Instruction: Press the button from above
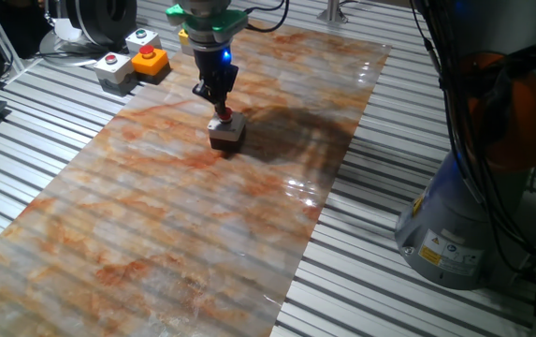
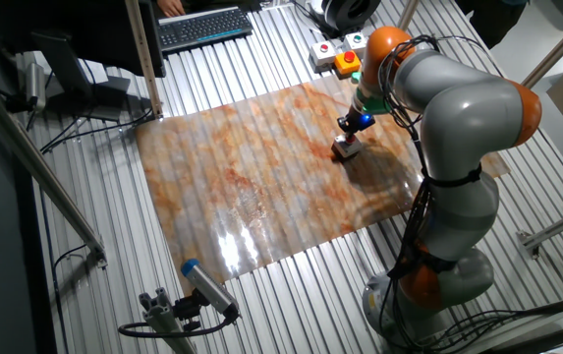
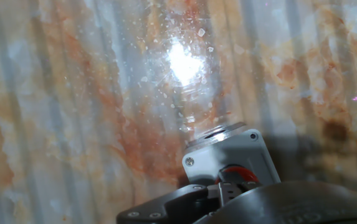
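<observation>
The button (image 1: pixel 224 119) is small, round and red, on a little square box (image 1: pixel 228 134) with a pale grey top and a dark base. The box stands on the marble-patterned mat (image 1: pixel 174 206). My gripper (image 1: pixel 220 111) points straight down, its fingertips right on top of the button. The other fixed view shows the gripper (image 2: pixel 350 128) directly over the box (image 2: pixel 347 149). In the hand view the grey box top (image 3: pixel 222 158) fills the lower middle. The red button (image 3: pixel 239 174) is partly hidden behind my fingers (image 3: pixel 227 188), which are pressed together.
A wider light-grey box with a red button (image 1: pixel 112 68), an orange box (image 1: pixel 151 62) and a box with a green button (image 1: pixel 142 39) stand beyond the mat's far left corner. My arm's base (image 1: pixel 450 225) stands on the right. The table is ribbed metal.
</observation>
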